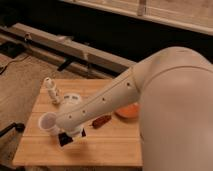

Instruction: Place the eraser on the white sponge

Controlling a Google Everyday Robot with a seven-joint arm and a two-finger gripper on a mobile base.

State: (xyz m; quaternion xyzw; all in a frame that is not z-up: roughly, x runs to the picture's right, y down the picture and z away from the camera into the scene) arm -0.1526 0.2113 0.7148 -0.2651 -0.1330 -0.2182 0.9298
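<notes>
My gripper (70, 137) is at the end of the long white arm, low over the front left of the wooden table (107, 149), just in front of the translucent white cup (48, 121). A small black shape shows at its tip; I cannot tell whether that is the eraser. I cannot make out the white sponge (71, 98); the pale block next to the white knobbly figure (51, 90) is the arm's own wrist.
A brown oblong thing (101, 121) lies right of the gripper. An orange bowl (128, 111) sits at the table's right, partly behind the arm. The arm's big white shoulder (175, 110) fills the right side. Carpet and a dark rail lie behind the table.
</notes>
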